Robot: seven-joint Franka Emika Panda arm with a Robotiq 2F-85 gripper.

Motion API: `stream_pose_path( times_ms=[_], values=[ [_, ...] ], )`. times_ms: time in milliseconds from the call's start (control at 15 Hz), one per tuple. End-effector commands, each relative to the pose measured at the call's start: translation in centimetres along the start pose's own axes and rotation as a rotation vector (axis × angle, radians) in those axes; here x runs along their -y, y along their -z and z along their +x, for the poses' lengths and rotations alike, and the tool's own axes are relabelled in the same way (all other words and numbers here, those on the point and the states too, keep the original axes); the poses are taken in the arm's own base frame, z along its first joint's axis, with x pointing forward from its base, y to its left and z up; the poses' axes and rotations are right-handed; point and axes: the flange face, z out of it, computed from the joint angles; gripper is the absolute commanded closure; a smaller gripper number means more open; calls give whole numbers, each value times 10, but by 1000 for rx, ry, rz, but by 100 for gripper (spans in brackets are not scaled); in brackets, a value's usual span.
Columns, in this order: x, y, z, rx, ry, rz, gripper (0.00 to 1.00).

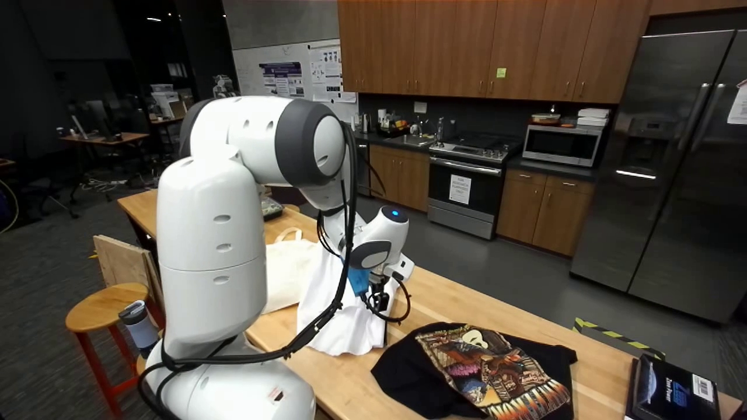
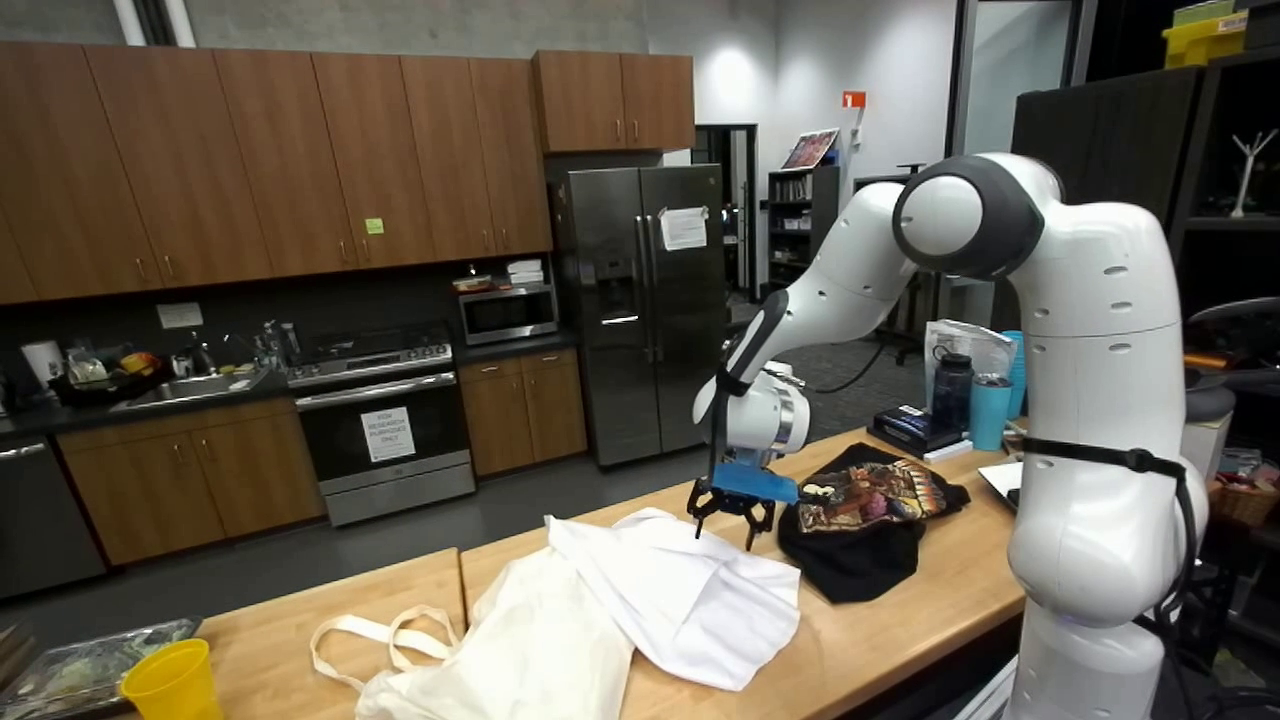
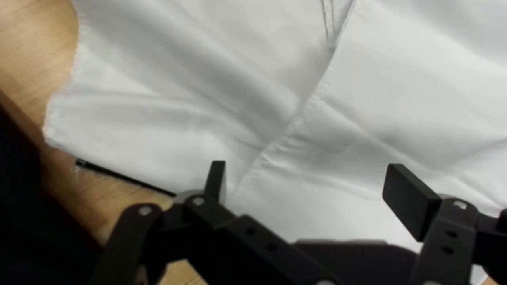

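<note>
Apparently we're at the approach: our black two-fingered pincer (image 3: 310, 182) hangs spread, empty, over the creased white cloth (image 2: 695, 603); a grip would call for lowering.

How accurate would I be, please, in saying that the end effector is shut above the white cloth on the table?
Not quite: the end effector is open, as the wrist view shows, its fingers apart; it is indeed above the white cloth on the table.
</note>
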Motion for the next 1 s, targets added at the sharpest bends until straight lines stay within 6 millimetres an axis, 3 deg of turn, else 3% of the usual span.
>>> stream_pose_path(
  times_ms=[0,667,733,800,933],
  values=[
    [0,-9,8,18,10,29,0],
    [-3,-38,25,-55,92,23,2],
    [-2,-41,25,-57,106,21,27],
    [-1,-43,25,-59,119,20,27],
    [1,-47,25,-63,135,20,36]
  ],
)
